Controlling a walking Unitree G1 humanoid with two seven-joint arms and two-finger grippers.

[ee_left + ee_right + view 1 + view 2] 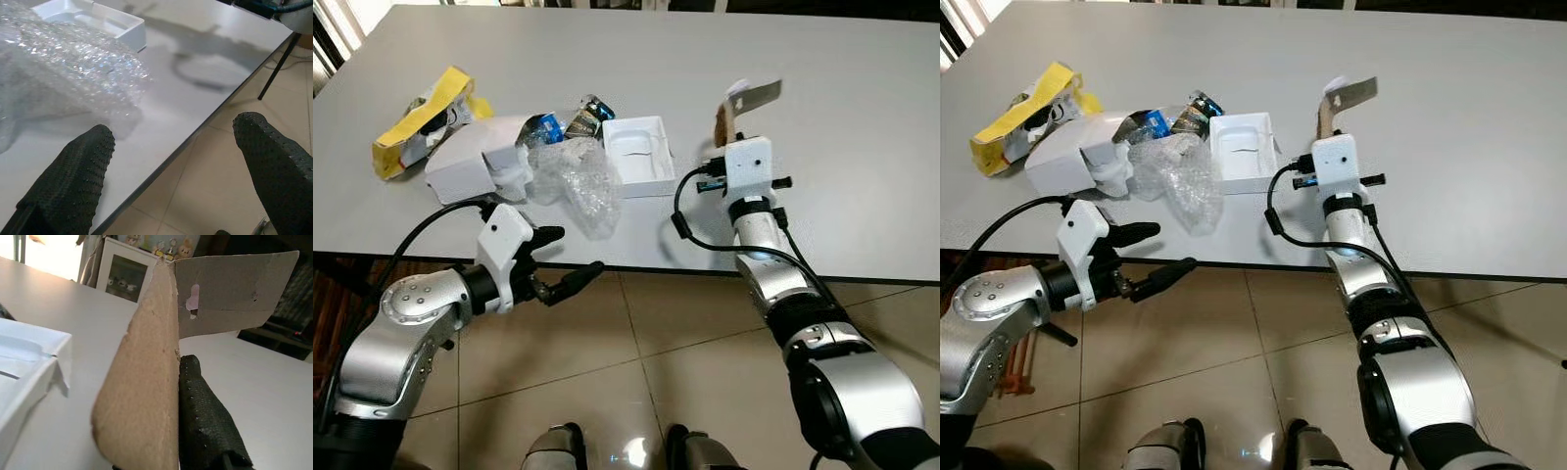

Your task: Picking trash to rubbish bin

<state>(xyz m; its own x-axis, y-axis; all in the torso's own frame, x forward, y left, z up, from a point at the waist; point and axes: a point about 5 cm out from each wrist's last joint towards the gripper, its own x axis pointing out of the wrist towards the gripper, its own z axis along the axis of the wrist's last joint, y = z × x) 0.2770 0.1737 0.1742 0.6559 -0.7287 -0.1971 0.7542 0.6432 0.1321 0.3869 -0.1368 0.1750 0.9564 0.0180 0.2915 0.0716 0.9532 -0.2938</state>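
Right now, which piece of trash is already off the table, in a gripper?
The folded cardboard piece, pinched upright in the right gripper; the bubble wrap, white boxes and yellow wrapper lie on the table.

Grey table [862, 147] over beige tiled floor [636, 372].

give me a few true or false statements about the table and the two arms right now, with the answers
1. The right tool grips a piece of cardboard. True.
2. The left tool is shut on the bubble wrap. False: it is open and empty at the table edge, short of the wrap.
3. The white tray lies beside the bubble wrap. True.
4. The yellow packet lies on the floor. False: it lies on the table.
5. The cardboard lies flat on the table. False: it is held up above it.
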